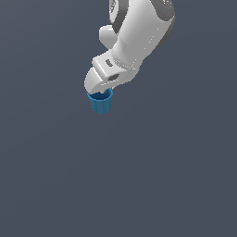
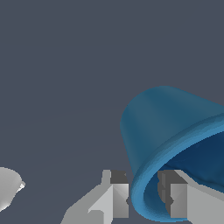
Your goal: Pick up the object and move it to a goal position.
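One finger of the end effector (image 2: 143, 197) sits inside the blue cup (image 1: 100, 102) and one outside, pinching its rim wall, so the cup hangs upright directly beneath the wrist.

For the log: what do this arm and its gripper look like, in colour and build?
The arm is glossy white with rounded, bulbous links and dark grey bands at the joints. The gripper has a blocky white body with a small dark slot marking; its fingers are pale grey with darker, notched square pads. No cables show.
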Motion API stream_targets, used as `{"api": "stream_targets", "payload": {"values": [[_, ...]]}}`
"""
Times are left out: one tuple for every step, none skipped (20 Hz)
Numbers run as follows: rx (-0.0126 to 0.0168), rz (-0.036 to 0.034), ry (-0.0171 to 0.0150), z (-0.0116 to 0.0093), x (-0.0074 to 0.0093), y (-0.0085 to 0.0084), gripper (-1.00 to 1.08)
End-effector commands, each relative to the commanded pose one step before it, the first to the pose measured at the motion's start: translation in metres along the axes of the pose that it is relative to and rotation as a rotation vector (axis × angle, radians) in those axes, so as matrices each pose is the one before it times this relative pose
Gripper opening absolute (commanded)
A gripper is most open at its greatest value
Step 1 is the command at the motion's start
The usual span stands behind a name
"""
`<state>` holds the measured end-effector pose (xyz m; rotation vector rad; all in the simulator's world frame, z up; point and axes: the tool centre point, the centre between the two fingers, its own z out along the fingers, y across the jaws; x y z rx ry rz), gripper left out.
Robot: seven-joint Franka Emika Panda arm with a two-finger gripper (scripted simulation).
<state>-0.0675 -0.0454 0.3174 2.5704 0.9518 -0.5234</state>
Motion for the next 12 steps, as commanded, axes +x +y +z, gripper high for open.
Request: {"api": "stream_targets", "payload": {"values": [[-0.00075,0.00038,0.00101,-0.01264,-0.01348,0.00115,-1.00],[0.00000,0.00000,0.00000,-0.00374,-0.00404,0.00036,-1.00],[0.00000,0.00000,0.00000,-0.00329,-0.00354,0.00033,-1.00],[0.00000,0.00000,0.00000,-0.00283,-0.00302,0.00031,-1.00],[-0.00022,0.00013,-0.00042,-0.00239,-0.00238,0.00024,-1.00],[0.00000,0.00000,0.00000,-0.00190,-0.00195,0.00030,-1.00],[0.00000,0.00000,0.00000,-0.00142,-0.00140,0.00031,-1.00],[0.00000,0.00000,0.00000,-0.00094,-0.00085,0.00032,-1.00],[-0.00044,0.00000,-0.00021,-0.00062,-0.00021,0.00015,-1.00],[0.00000,0.00000,0.00000,0.00004,0.00027,0.00034,-1.00],[-0.00043,-0.00001,-0.00023,0.00019,0.00065,0.00007,-1.00],[0.00000,0.00000,0.00000,0.00015,0.00022,0.00007,-1.00]]}}
